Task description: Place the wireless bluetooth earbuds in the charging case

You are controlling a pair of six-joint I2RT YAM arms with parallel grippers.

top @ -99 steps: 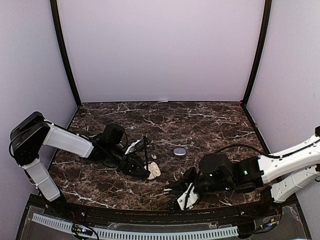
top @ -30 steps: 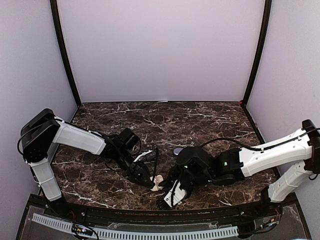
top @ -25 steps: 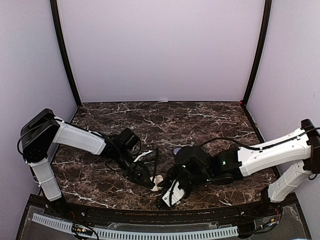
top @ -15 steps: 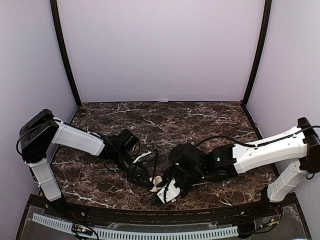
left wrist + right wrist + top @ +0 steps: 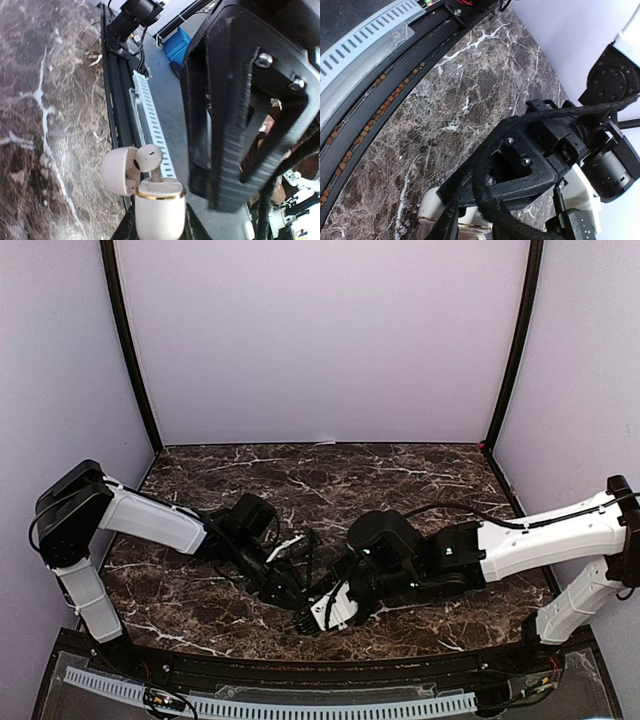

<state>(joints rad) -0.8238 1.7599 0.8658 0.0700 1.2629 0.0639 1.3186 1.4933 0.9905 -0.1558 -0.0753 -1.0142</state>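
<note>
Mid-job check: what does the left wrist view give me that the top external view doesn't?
Left wrist only: the white gold-rimmed charging case, lid open, with a white stemmed earbud sitting stem-down in it. Top external only: both white-and-black arms in full, meeting near the table's front edge, where the right end effector hides the case. Both: the dark marble tabletop and the right end effector.

Top cam sits high at near edge, looking down over whole bench (image 5: 420, 480); L & R wrist cams v. close, both sharing the open charging case (image 5: 159, 215).
</note>
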